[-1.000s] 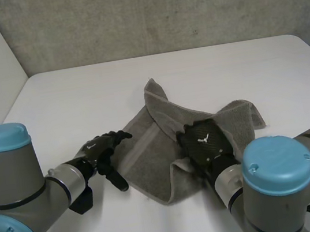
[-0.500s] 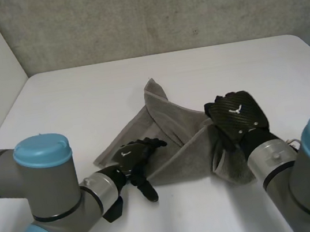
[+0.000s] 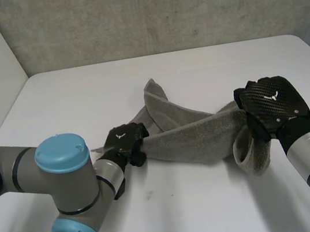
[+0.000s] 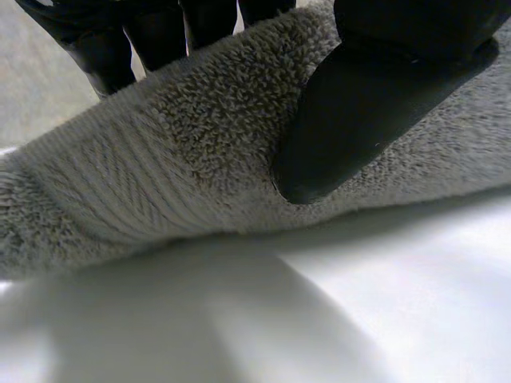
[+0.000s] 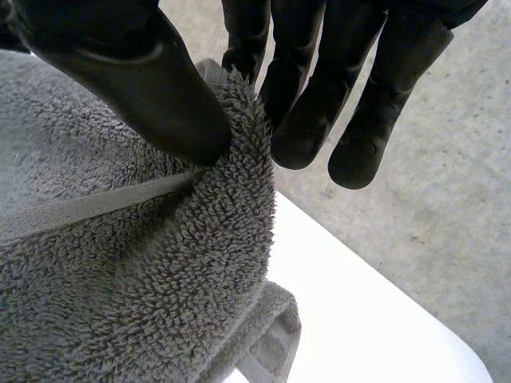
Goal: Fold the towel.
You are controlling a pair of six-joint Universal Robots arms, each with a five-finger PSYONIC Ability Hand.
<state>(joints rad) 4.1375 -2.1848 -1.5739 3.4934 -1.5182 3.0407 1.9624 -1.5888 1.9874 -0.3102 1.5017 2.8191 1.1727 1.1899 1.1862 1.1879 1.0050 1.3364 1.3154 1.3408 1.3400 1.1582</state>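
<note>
Now that the left hand (image 3: 125, 145) and right hand (image 3: 270, 107), each pinching one end, have drawn apart, the towel (image 3: 192, 133) spans mid-frame, apparently straightened for folding.

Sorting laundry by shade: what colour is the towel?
The towel is plain grey terry with a flat woven band, clearest in the left wrist view.

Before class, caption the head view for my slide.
The left hand and right hand pinch a grey towel stretched between them.

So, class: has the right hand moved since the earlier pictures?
Yes. The right hand moved to the right, toward the right edge of the table, stretching the towel it pinches.
</note>
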